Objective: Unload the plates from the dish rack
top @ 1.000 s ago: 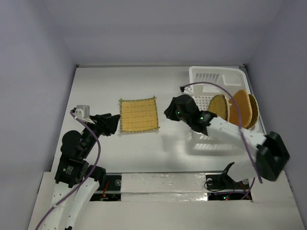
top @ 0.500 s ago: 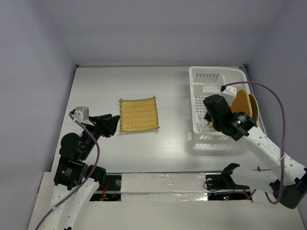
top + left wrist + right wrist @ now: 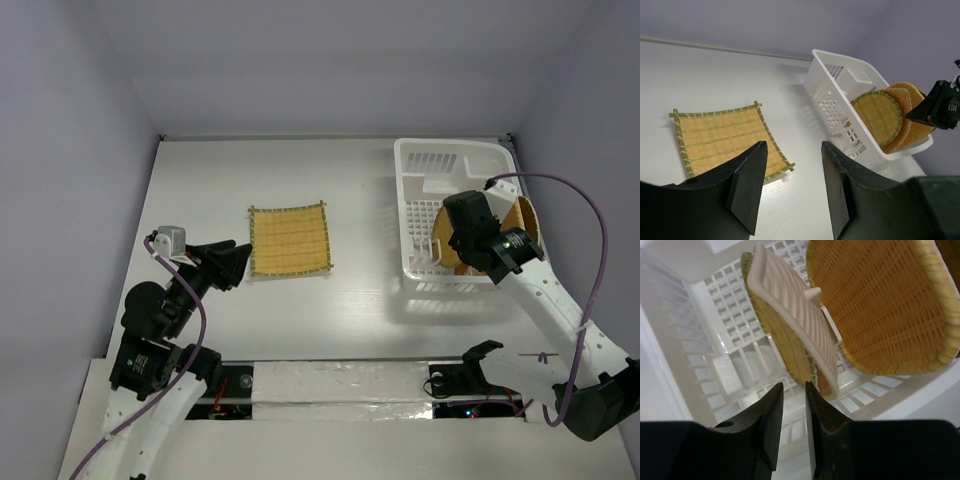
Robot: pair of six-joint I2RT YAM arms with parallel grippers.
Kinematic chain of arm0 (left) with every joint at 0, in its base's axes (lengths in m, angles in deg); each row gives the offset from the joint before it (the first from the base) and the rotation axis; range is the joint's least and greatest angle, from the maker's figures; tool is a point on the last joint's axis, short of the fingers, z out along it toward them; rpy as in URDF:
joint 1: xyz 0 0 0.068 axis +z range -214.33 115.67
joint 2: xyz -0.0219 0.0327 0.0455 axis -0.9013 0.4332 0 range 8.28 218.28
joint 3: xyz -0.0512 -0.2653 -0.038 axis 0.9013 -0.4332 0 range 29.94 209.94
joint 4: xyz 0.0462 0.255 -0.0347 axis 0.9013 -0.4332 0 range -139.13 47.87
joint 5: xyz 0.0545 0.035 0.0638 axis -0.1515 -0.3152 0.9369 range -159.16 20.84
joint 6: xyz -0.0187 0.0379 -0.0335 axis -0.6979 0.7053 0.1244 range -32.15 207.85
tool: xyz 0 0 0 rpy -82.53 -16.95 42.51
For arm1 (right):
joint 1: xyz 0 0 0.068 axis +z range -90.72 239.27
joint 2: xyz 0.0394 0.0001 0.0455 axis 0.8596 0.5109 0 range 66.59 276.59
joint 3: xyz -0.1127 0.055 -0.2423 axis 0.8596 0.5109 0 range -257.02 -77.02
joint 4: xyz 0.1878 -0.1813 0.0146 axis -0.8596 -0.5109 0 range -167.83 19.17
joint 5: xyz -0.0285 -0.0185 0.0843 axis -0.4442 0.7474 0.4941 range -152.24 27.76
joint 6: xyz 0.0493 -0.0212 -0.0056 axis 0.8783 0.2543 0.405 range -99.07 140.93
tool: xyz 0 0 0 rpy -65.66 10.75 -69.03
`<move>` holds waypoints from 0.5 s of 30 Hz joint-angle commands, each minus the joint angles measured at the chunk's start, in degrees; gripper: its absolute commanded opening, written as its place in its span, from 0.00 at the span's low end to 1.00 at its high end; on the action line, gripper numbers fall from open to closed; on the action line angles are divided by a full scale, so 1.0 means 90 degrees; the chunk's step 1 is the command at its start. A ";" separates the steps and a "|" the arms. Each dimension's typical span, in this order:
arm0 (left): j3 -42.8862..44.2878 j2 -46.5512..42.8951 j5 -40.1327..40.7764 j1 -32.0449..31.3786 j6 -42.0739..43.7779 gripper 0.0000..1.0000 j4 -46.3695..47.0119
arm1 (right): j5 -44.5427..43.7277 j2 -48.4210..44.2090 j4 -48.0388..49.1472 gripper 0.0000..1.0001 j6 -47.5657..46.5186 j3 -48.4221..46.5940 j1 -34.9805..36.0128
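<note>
At the near left of the table [image 3: 200, 180]: left gripper [image 3: 793, 146], low over the white top, black fingers [image 3: 747, 185] spread wide, nothing between them. Just beyond its tips: square tan-yellow woven plate with dark green trim [image 3: 289, 240], flat on the table, outside the rack, touching nothing else.

To the right, well apart from that plate: white plastic rectangular dish rack with slotted sides [image 3: 420, 160]. Inside it, right gripper [image 3: 794, 390], pointed down among the standing plates. Seen from the right wrist, fingers [image 3: 771, 425] close together with a slim gap, and the lower rim of a round woven plate with green edge [image 3: 772, 340] right at the mouth of that gap. Clamped or merely straddling: cannot tell. Against that plate's face, a cream ribbed plastic piece [image 3: 790, 310].

Farther right in the rack: larger orange-tan woven plates [image 3: 522, 228], upright, leaning together by the rack's right wall.
</note>
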 commanded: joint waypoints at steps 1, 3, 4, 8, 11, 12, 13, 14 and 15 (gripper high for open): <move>0.0008 -0.0082 0.0010 -0.0054 -0.0017 0.44 0.0224 | 0.0130 0.0145 0.0482 0.30 -0.0389 0.0118 -0.0302; 0.0008 -0.0073 0.0010 -0.0054 -0.0007 0.44 0.0224 | 0.0228 0.0156 0.0900 0.30 -0.0614 0.0274 -0.0507; 0.0008 -0.0082 0.0010 -0.0054 -0.0007 0.45 0.0224 | 0.0412 0.0156 0.0990 0.30 -0.0644 0.0313 -0.0508; 0.0018 -0.0102 0.0020 -0.0113 -0.0007 0.45 0.0224 | 0.0395 0.0360 0.1137 0.31 -0.0752 0.0304 -0.0703; 0.0018 -0.0102 0.0029 -0.0113 -0.0007 0.45 0.0214 | 0.0200 0.0516 0.0972 0.33 -0.0693 0.0187 -0.0791; 0.0018 -0.0102 0.0030 -0.0113 0.0002 0.45 0.0224 | 0.0180 0.0575 0.0932 0.34 -0.0674 0.0167 -0.0791; 0.0018 -0.0102 0.0020 -0.0113 0.0002 0.45 0.0215 | 0.0112 0.0595 0.0913 0.34 -0.0654 0.0158 -0.0791; 0.0018 -0.0111 0.0029 -0.0113 0.0002 0.45 0.0214 | 0.0083 0.0595 0.0893 0.35 -0.0635 0.0148 -0.0849; 0.0028 -0.0102 0.0030 -0.0113 0.0002 0.45 0.0205 | 0.0063 0.0614 0.0883 0.37 -0.0625 0.0148 -0.0850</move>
